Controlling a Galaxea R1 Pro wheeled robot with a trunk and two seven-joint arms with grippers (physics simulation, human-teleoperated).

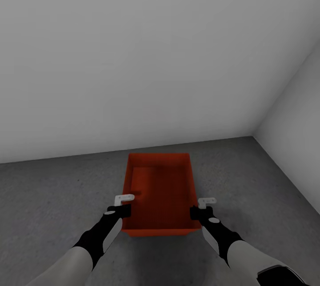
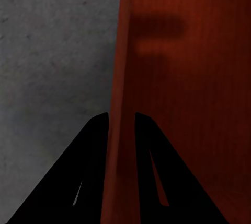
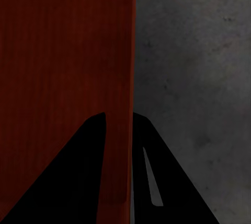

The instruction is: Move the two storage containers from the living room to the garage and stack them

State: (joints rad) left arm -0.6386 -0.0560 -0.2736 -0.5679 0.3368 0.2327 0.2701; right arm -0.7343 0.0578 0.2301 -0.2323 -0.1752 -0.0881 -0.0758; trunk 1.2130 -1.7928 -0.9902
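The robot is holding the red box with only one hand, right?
No, with both. In the head view the left gripper pinches the storage container's left wall and the right gripper its right wall, over the grey floor.

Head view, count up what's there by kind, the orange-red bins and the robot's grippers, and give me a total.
Orange-red storage containers: 1, held above the dark concrete floor.
Grippers: 2, the left gripper on the bin's left wall and the right gripper on its right wall, each with one of its fingers either side of the wall.
Total: 3
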